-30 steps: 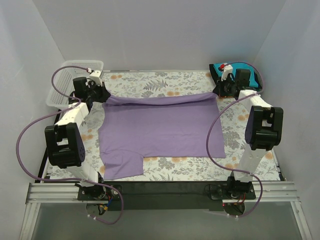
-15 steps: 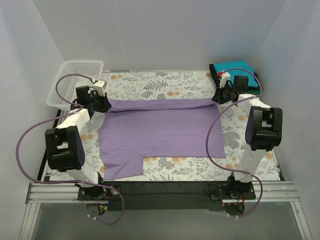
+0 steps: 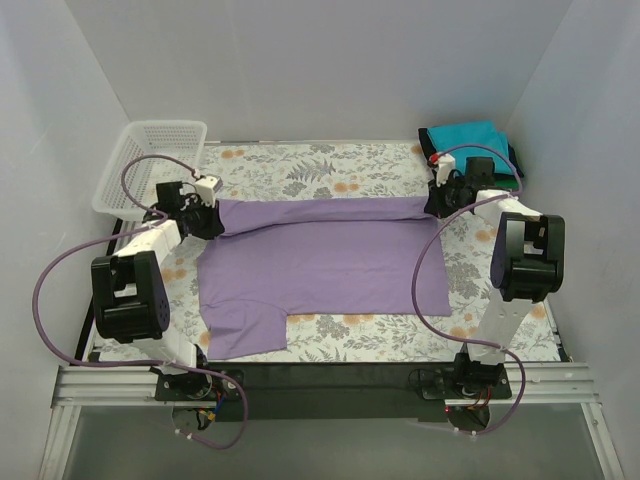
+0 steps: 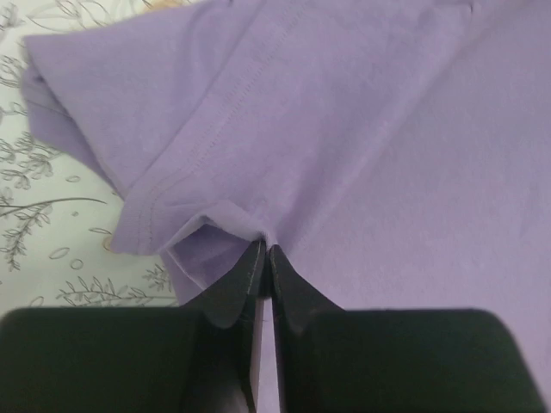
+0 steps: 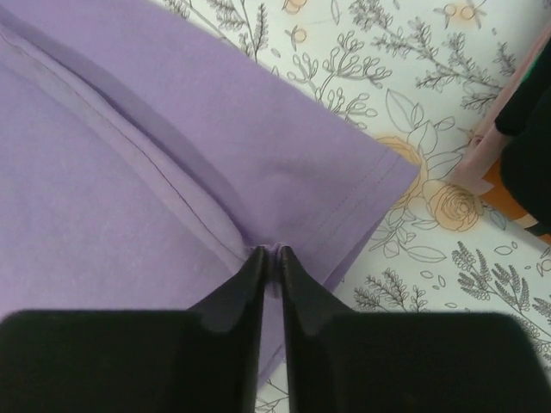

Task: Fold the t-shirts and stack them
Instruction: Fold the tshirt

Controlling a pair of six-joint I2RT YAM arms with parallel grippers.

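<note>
One shirt in work, top view: the lavender t-shirt (image 3: 320,265) lies spread on the counter (image 3: 330,165), to the right of and nearer than the white basket (image 3: 150,160). Its far edge looks turned over in a narrow band, so I judge the first fold only begun.
Finished pile, top view: a folded teal t-shirt (image 3: 465,138) tops a stack far to the right of the basket, along the same far edge. Something dark shows beneath it; how many lie there I cannot tell.
Left gripper (image 3: 212,222), top view: low at the shirt corner just right of and nearer than the basket; the jaws are too small here to judge.
Right gripper (image 3: 432,205), top view: low at the far shirt corner farthest from the basket, just in front of the stack.
Work left, top view: with the body flat and one sleeve (image 3: 240,335) loose at the near side, most folds and the stacking appear to remain.
Left wrist view: the jaws are pinched together on a small pucker of lavender cloth beside a stitched hem (image 4: 185,176); the basket is out of frame.
Right wrist view: the jaws are closed on cloth near a hemmed corner (image 5: 379,185). A dark shape (image 5: 527,146) and an orange patch (image 5: 504,194) are cut off at the right edge; whether either is a shirt I cannot tell.
</note>
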